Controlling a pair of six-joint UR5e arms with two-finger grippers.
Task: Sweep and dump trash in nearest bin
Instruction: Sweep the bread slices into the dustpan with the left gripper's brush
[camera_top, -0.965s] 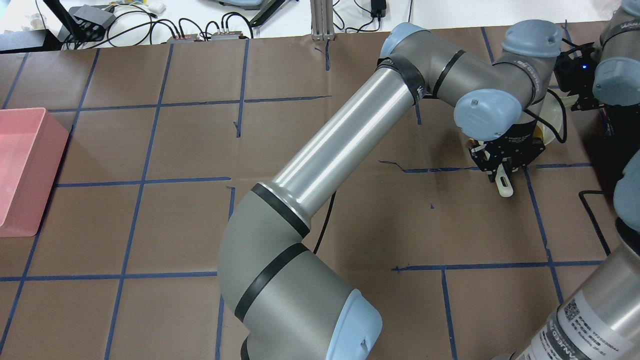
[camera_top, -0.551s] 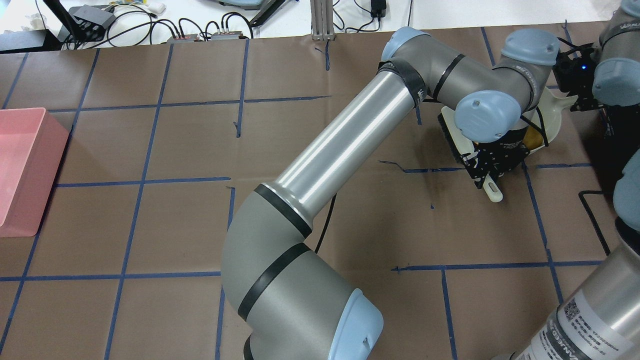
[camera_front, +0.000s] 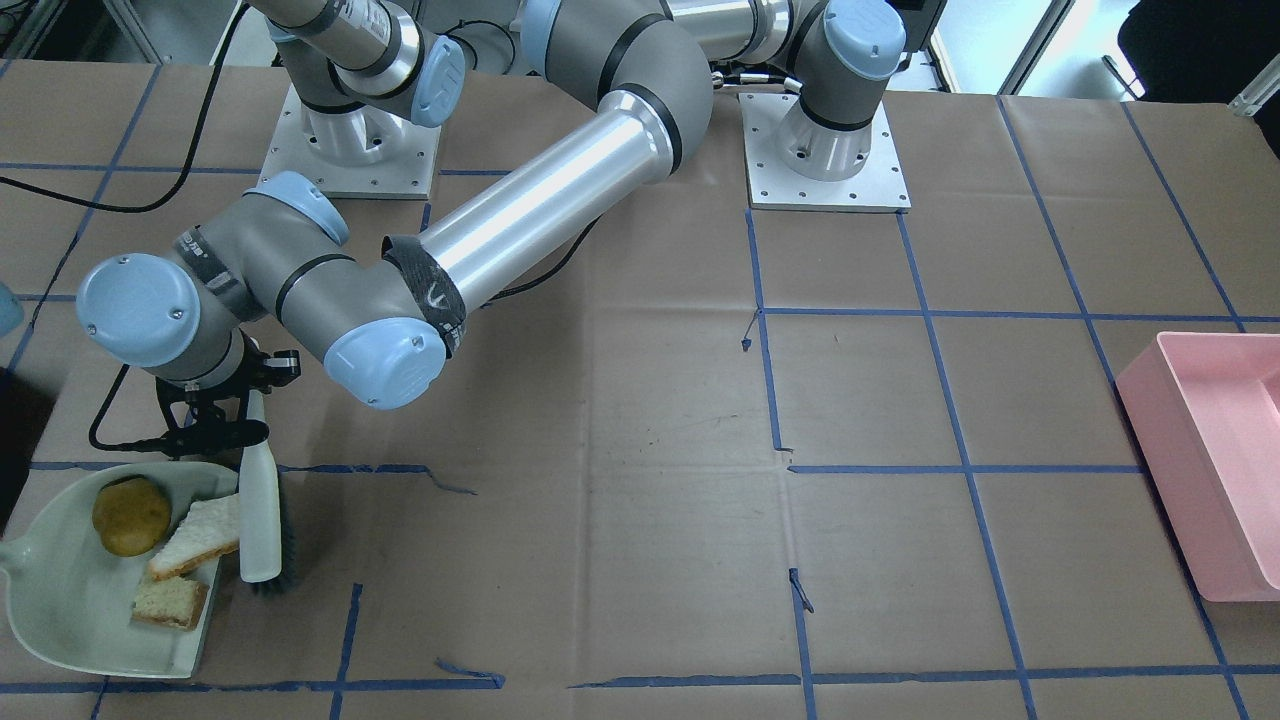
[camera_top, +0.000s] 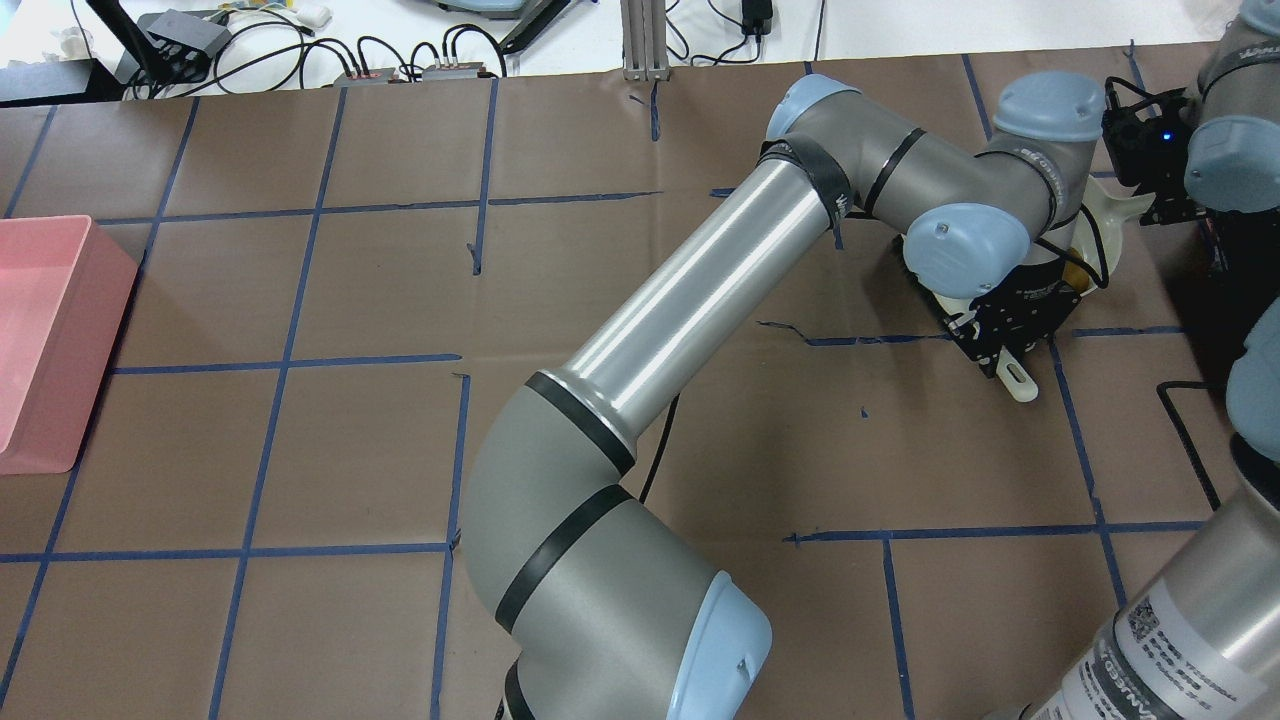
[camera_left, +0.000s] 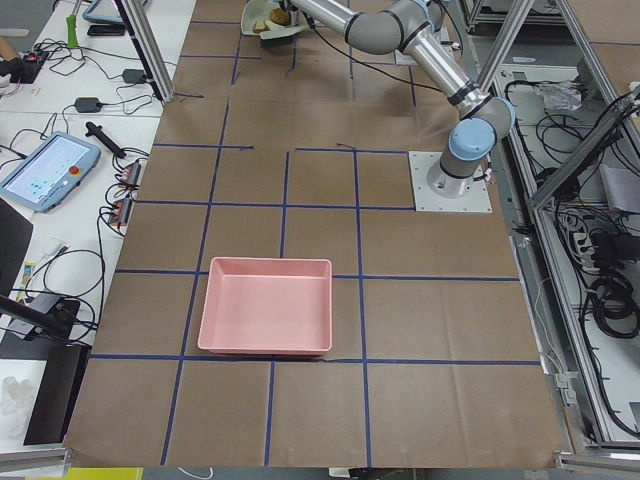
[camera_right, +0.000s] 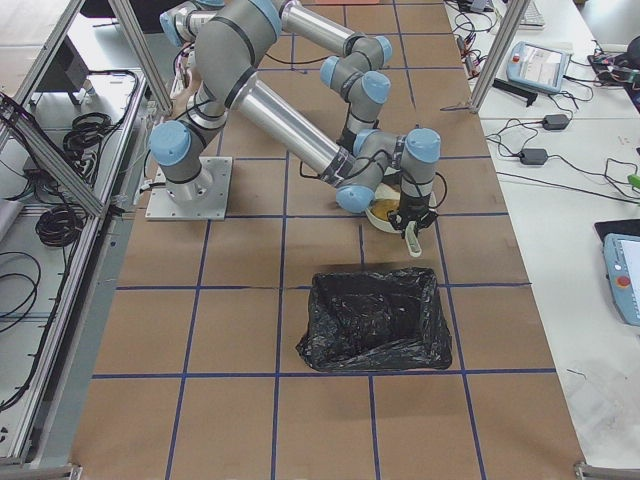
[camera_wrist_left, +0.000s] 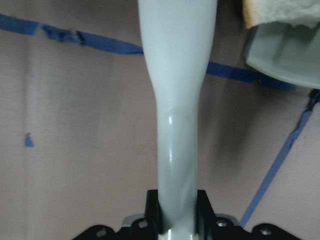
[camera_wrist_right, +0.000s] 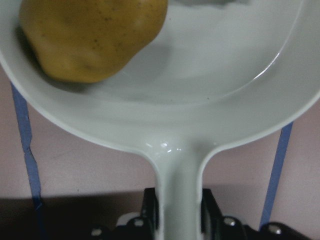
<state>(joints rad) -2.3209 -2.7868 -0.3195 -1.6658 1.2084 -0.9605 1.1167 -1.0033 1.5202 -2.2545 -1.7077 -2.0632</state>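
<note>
The left gripper was clamped on the brush handle, the right gripper on the dustpan handle. The fruit and both bread pieces lay in the dustpan, one slice at its open lip. A forward tilt when lifting could spill it.

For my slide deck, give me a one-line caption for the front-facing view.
Left gripper holds the brush at the dustpan mouth; two bread pieces and a fruit lie in the pan.

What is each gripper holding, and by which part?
The left gripper clamps the brush by its handle; the right gripper clamps the dustpan by its handle.
</note>
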